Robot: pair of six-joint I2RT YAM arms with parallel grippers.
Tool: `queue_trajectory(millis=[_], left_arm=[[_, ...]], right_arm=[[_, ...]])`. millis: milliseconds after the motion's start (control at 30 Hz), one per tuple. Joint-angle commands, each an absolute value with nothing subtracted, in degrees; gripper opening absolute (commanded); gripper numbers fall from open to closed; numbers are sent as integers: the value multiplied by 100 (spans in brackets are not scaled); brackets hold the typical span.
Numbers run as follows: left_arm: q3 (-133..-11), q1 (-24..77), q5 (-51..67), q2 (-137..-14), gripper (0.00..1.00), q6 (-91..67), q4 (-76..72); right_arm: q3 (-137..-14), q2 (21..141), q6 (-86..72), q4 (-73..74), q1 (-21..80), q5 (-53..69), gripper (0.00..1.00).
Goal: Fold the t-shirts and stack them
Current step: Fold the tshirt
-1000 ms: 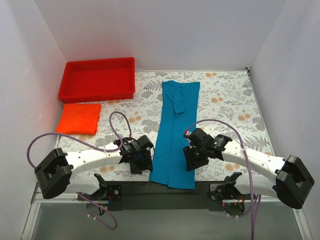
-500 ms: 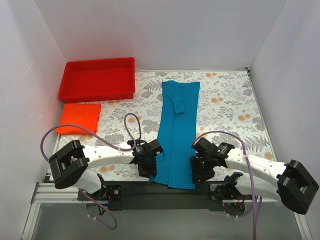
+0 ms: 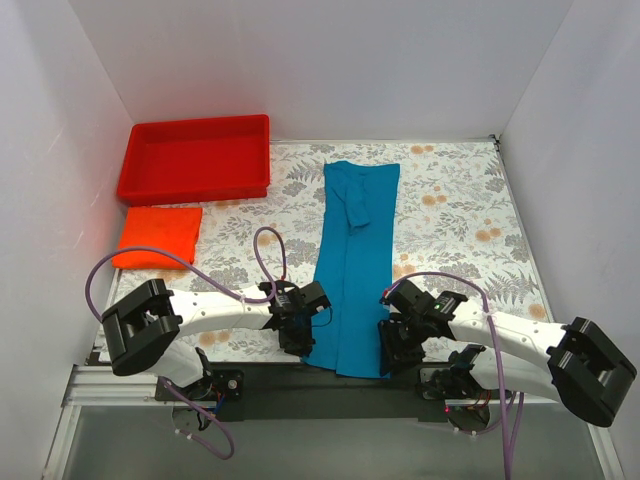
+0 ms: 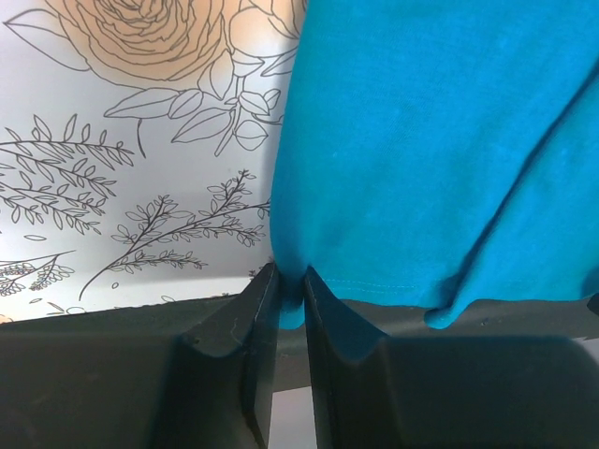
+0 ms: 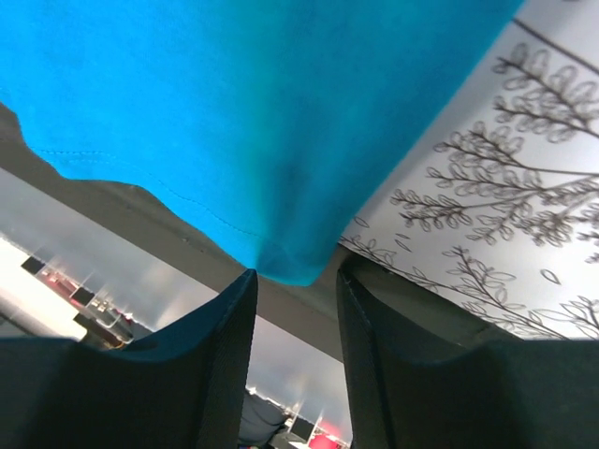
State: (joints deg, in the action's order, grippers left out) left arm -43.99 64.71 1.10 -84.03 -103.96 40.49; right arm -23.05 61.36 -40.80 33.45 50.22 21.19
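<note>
- The teal-blue t-shirt (image 3: 352, 270), folded into a long narrow strip, runs down the middle of the floral tabletop (image 3: 450, 210) from near its far edge to its near edge. The near hem spills over onto the black mounting rail (image 3: 330, 378).
- A doubled-over sleeve or collar section lies as a darker ridge on the strip's far end.
- The left end effector (image 4: 288, 281) is at the strip's near-left corner, its fingers drawn to a narrow slit with the hem corner pinched between them.
- The right end effector (image 5: 295, 276) is at the near-right corner. Its fingers stand apart, and the cloth corner dips into the gap between them without being clamped.
- From above, both end effectors (image 3: 297, 338) (image 3: 397, 345) flank the strip at the near edge, with the arms angling in low from either side.
- Purple cables (image 3: 262, 250) loop over the tabletop beside each arm, and the left loop comes close to the strip's left edge.
- The orange-red t-shirt (image 3: 158, 237) lies folded into a square by the left edge, well apart from the teal strip.
- A red plastic tray (image 3: 195, 160) occupies the far-left corner, just beyond the orange-red t-shirt.
</note>
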Motion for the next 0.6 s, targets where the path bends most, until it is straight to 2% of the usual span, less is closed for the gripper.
queue_trajectory(millis=[0,233,367,500,567], left_arm=[[-4570,6513,88,-8394,15,-10415,4140],[-4562,6513,79,-8402,15,-10415,4140],[-4562,6504,79,-8367,15,-10424,4131],[-4562,6504,70,-8315,12,-10441,4148],[-4562,6513,79,-8271,5,-10468,4175]], right_arm=[[-2101,6249,-4113,3120,5036,1987,45],[-1995,6276,-4236,2971,5036,1881,38],[-1969,6223,-4289,2962,5036,1793,31],[-1969,6135,-4298,2979,5036,1793,10],[-2021,6038,-4289,3041,5036,1784,4]])
